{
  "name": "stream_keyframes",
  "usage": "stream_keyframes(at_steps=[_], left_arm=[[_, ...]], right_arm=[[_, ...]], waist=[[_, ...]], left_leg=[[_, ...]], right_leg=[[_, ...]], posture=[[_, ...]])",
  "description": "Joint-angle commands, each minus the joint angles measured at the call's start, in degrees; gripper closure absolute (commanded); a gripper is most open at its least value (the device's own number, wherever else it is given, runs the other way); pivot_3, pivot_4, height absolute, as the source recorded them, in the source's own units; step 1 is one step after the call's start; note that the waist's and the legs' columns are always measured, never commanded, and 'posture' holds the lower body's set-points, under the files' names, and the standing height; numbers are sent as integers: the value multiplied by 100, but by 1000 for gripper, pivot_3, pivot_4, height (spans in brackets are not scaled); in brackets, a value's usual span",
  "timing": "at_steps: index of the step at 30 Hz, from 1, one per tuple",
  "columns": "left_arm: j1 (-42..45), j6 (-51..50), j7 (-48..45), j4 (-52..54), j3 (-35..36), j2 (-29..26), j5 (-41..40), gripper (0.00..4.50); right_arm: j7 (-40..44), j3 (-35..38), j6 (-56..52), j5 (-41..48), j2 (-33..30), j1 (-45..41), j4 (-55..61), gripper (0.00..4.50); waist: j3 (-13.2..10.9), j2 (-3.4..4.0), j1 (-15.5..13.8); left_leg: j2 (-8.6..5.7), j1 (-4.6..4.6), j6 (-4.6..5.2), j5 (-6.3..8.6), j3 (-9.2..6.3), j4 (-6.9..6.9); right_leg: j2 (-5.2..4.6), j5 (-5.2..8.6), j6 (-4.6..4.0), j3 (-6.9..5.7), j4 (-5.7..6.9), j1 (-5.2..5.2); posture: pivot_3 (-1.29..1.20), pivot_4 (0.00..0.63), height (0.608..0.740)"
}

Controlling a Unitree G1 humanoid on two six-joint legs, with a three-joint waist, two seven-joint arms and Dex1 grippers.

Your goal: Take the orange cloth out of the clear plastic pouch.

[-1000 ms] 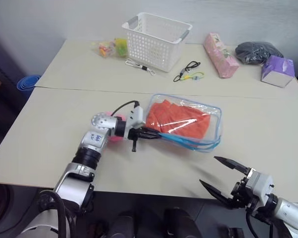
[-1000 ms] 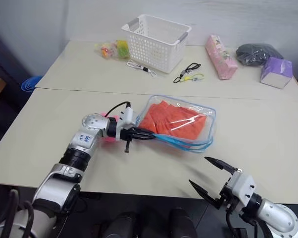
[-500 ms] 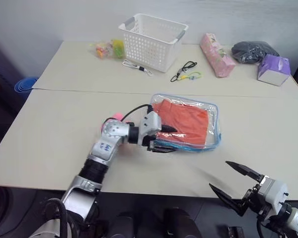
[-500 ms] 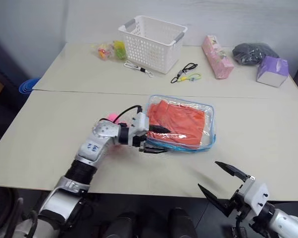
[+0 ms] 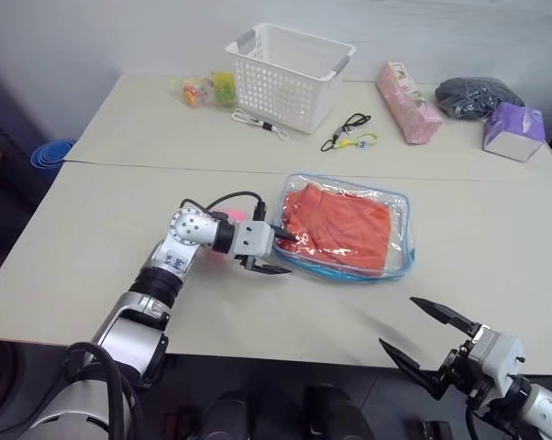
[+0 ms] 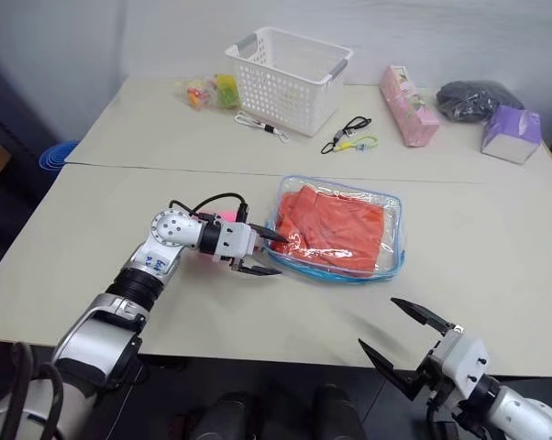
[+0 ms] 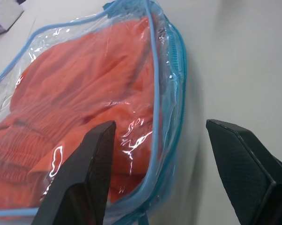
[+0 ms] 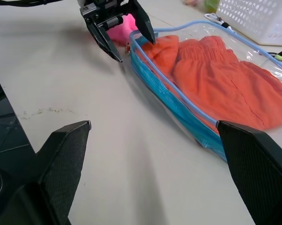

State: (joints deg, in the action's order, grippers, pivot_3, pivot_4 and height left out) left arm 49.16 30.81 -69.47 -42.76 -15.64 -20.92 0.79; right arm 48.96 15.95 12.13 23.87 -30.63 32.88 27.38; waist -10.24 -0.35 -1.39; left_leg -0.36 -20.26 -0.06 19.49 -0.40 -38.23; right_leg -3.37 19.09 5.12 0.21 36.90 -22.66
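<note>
clear plastic pouch (image 5: 349, 236) beside left gripper (image 5: 278, 253)

Silver arms, blk cable, blk claws (image 5: 269, 251)

Left gripper (image 5: 278, 254) extended level, fingers (image 7: 80, 173) spread apart, empty between them, right gripper (image 5: 430, 339) low, fingers wide apart
</note>
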Motion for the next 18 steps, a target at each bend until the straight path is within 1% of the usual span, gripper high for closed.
stream_keyframes(at_steps=[1,4,5,6,8,10,13,18], left_arm=[[134,166,135,-87,40,60,30,1265],[136,139,96,-111,40,119,-24,2111],[133,123,71,-110,41,128,-43,2164],[121,36,46,-86,73,152,-113,2506],[111,-182,15,-22,146,199,-249,3014],[102,-328,-78,26,162,203,-317,3679],[74,-571,-149,87,193,210,-369,4480],[-32,-1589,-273,476,376,331,-792,4480]], right_arm=[[-57,-34,46,1,41,-23,141,0],[-49,-71,74,-44,42,-61,90,0],[-46,-82,82,-58,45,-67,78,0],[-44,-90,85,-65,48,-71,71,0],[-43,-111,90,-78,52,-73,62,0],[-49,-139,97,-89,54,-76,51,0],[-52,-175,103,-96,44,-84,36,0],[-42,-253,-10,-27,2,-133,122,0]], waist=[[0,0,8],[0,0,7],[0,0,6],[0,0,4],[0,0,4],[0,0,4],[0,0,6],[0,0,7]], left_leg=[[0,1,0,-1,0,0],[2,1,-1,-1,2,0],[2,1,-1,-1,2,0],[2,1,-1,-1,2,0],[2,1,-1,-1,2,0],[1,1,0,-1,2,-2],[1,1,0,-1,2,-1],[2,1,0,-1,1,-2]], right_leg=[[1,0,0,1,1,0],[2,0,0,2,2,0],[2,0,0,2,2,0],[2,0,0,2,2,0],[2,0,0,2,3,0],[2,0,0,2,3,0],[2,0,0,2,3,0],[3,0,0,2,6,0]], posture=[[0,150,740],[0,150,740],[0,150,740],[0,150,740],[0,150,740],[0,150,740],[0,150,740],[0,150,740]])
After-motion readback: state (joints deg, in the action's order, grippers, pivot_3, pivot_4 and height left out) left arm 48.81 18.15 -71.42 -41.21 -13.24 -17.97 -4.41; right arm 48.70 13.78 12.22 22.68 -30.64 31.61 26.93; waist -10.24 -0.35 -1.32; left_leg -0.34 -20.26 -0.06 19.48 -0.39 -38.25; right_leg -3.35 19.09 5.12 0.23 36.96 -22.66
